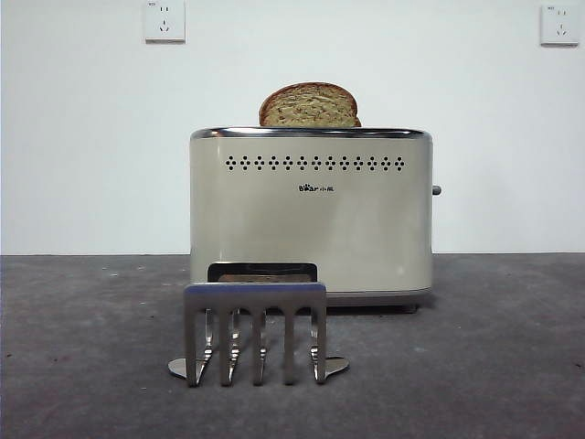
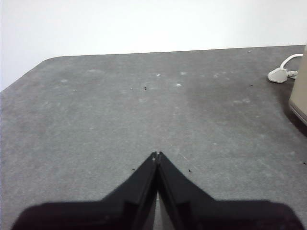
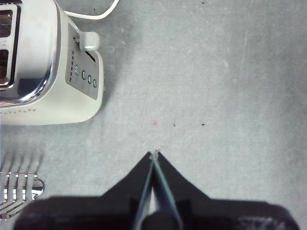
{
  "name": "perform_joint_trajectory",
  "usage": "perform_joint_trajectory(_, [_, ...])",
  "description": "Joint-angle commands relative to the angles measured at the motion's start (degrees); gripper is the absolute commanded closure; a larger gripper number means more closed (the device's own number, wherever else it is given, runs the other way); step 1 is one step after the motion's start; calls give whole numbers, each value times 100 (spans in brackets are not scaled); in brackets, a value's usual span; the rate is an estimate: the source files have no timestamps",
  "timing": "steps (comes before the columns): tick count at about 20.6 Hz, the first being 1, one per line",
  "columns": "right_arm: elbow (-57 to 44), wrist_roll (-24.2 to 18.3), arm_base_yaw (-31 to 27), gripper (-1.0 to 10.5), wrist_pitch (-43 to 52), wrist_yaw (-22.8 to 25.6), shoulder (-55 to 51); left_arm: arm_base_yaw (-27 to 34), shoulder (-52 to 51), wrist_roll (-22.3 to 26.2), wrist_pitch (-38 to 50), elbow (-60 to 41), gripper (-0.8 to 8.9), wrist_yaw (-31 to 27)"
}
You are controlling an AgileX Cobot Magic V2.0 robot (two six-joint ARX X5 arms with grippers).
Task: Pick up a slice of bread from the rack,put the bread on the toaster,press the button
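Bread [image 1: 308, 105]: upright in toaster [image 1: 311, 215] slot, dome showing.
Rack [image 1: 255, 331]: in front of toaster.
Button [image 1: 436, 190]: on toaster's narrow side.
Left gripper [image 2: 157, 154]: jaws together, above table [image 2: 120, 110].
Right gripper [image 3: 154, 154]: jaws together, beside toaster.

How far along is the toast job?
Done: slice of bread sits in the toaster; rack holds none. In hand: nothing; left gripper and right gripper are shut, away from the toaster. Left: press the button, lever looks up.
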Motion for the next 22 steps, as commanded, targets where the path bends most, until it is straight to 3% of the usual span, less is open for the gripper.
perform_joint_trajectory(1, [-13, -46, 2, 946, 33, 26, 35, 13, 9, 11, 55, -61, 817, 4])
perform_joint_trajectory(12, [-13, -46, -2, 946, 35, 35, 35, 13, 267, 13, 55, -61, 817, 0])
perform_joint_trajectory(16, [-50, -57, -44, 946, 184, 369, -251, 13, 365, 13, 55, -61, 817, 0])
perform_joint_trajectory(18, [-295, -623, -42, 946, 732, 407, -896, 13, 385, 13, 55, -61, 817, 0])
perform_joint_trajectory(22, [-1856, -614, -262, 946, 3139, 31, -2973, 13, 435, 13, 55, -61, 817, 0])
